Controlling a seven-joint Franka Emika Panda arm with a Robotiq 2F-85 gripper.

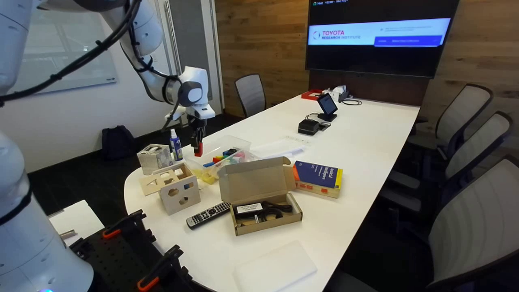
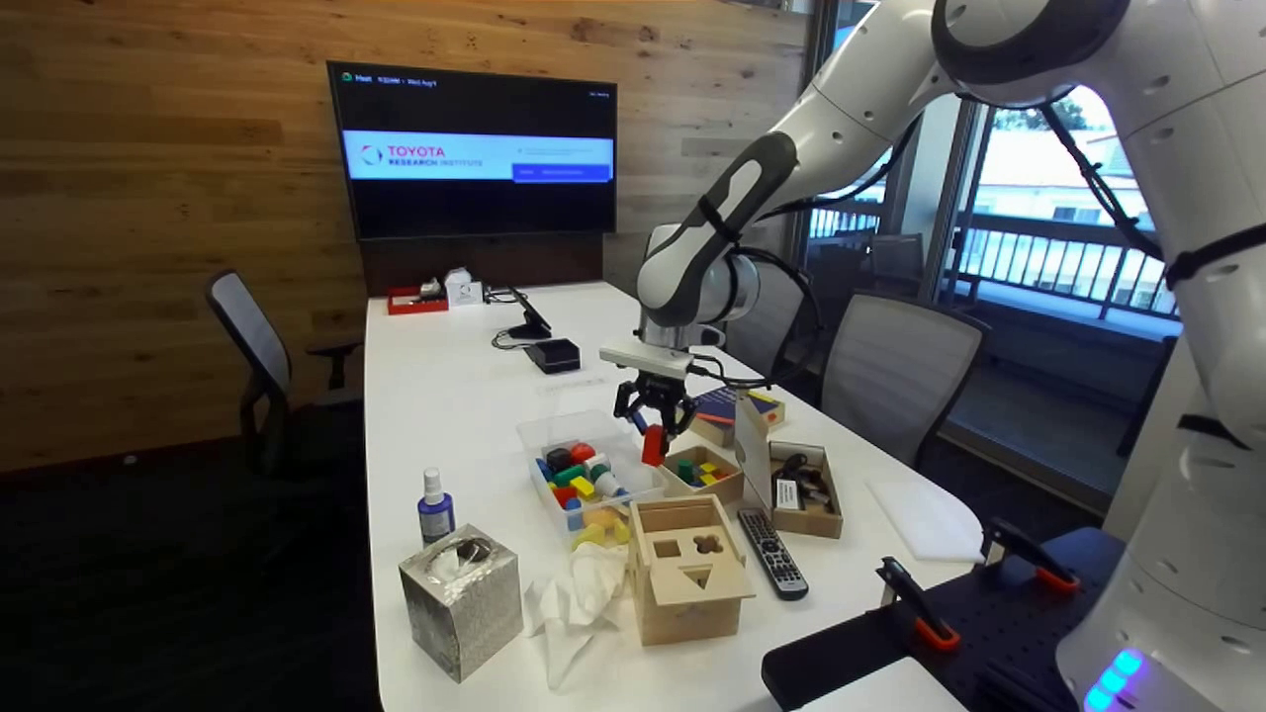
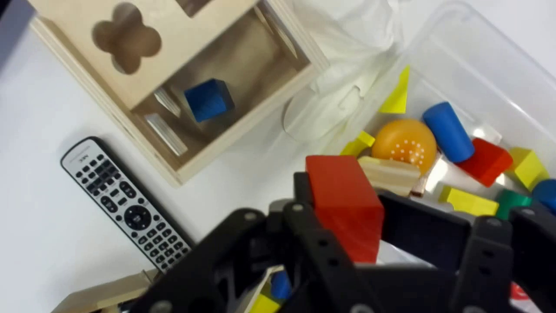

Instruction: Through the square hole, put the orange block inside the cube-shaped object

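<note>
The orange block (image 1: 198,149) looks red-orange; it also shows in an exterior view (image 2: 653,446) and the wrist view (image 3: 345,195). My gripper (image 1: 197,142) is shut on it and holds it in the air, beyond the cube box and near the clear bin. The gripper also shows in an exterior view (image 2: 655,410). The cube-shaped object (image 1: 178,194) is a pale wooden box on the table, also seen in an exterior view (image 2: 689,621). Its lid (image 3: 178,48) is slid partly open, baring a blue block (image 3: 206,102) inside. The square hole (image 2: 667,548) is in the lid, cut off at the wrist view's top.
A clear bin (image 2: 539,432) of coloured blocks stands beyond the cube. A small tray (image 2: 730,487) of blocks, an open cardboard box (image 1: 247,178) and a remote (image 1: 209,215) lie nearby. A tissue box (image 2: 460,603), spray bottle (image 2: 435,514) and crumpled tissue (image 2: 584,598) stand beside it.
</note>
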